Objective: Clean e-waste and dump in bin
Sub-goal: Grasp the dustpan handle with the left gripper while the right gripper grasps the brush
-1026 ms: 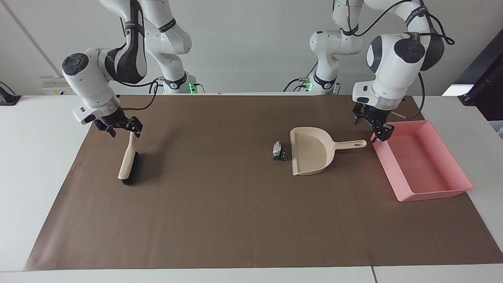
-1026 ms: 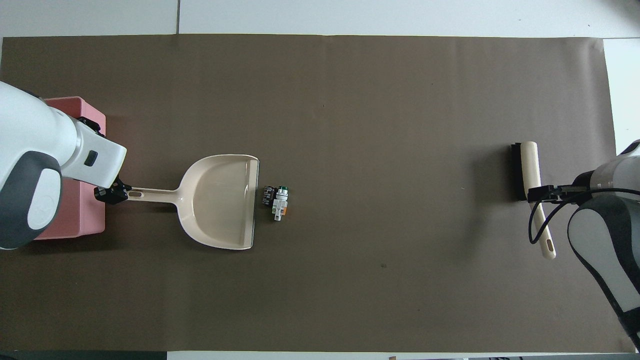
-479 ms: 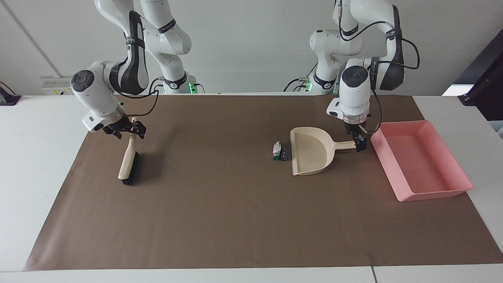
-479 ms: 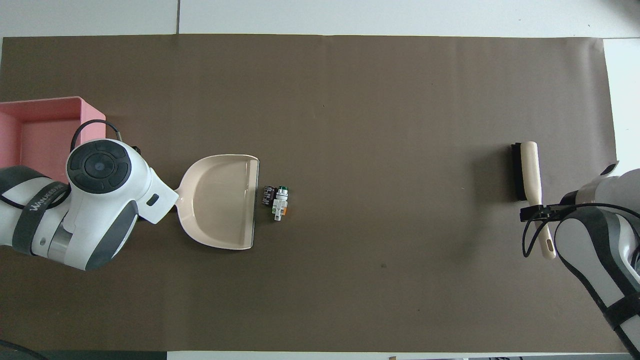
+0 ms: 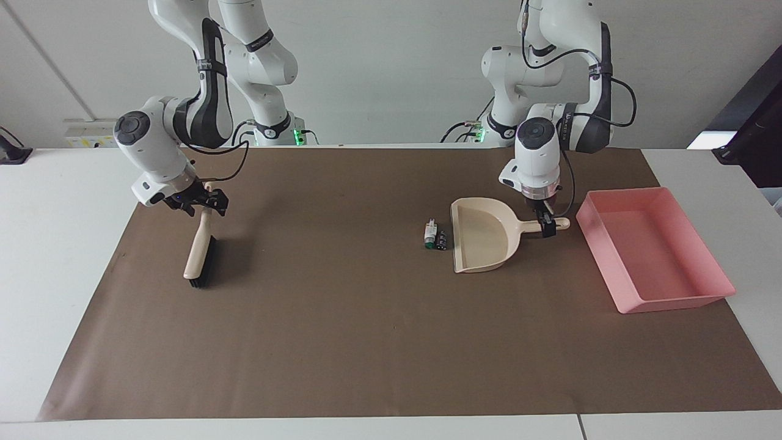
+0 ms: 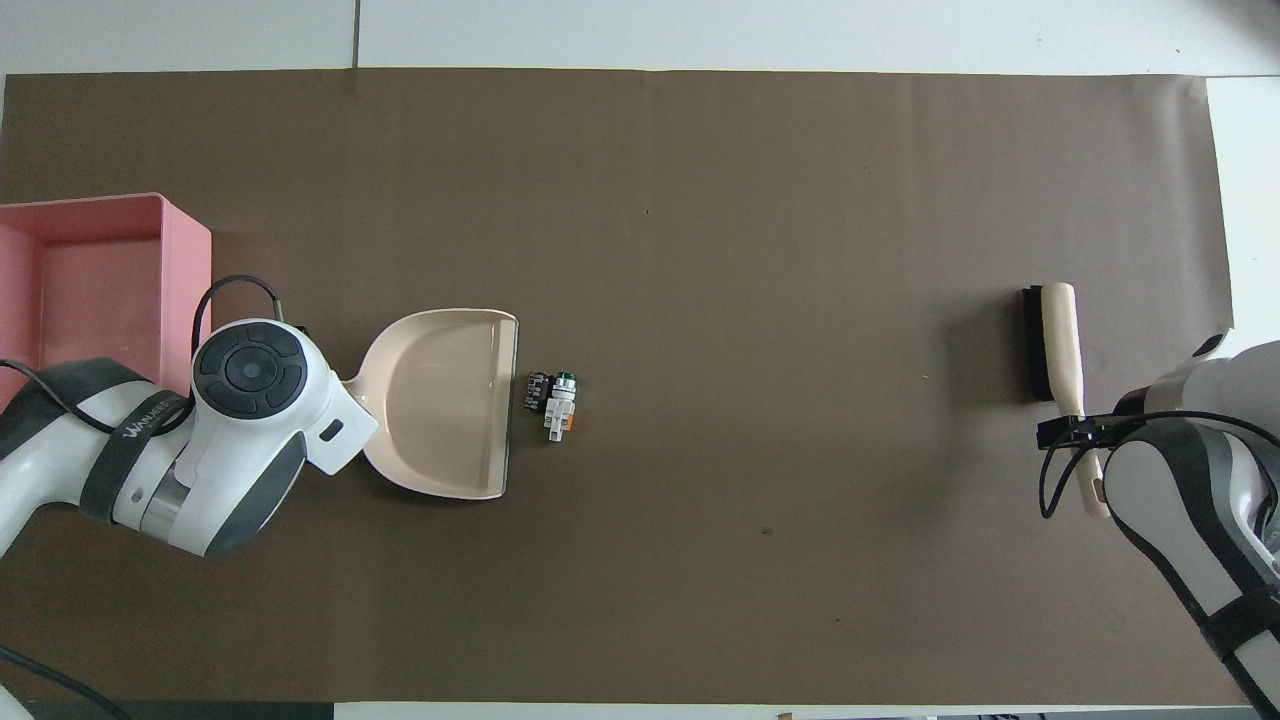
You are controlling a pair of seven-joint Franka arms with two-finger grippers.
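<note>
Beige plastic is what both your hands meet: the left hand point(image 5: 545, 227), right of centre in the facing view, is at the handle of the handled dustpan point(image 5: 484, 242); I cannot tell whether it pinches. The tiny battery-like cylinders of e-waste point(image 5: 435, 235) lie just off the pan's open mouth, along the handle's long axis. The shallow pink plastic bin point(image 5: 655, 250) sits at frame right. The right hand point(image 5: 201, 203), upper left, is at the beige black-bristled brush point(image 5: 200, 255); grip unclear.
</note>
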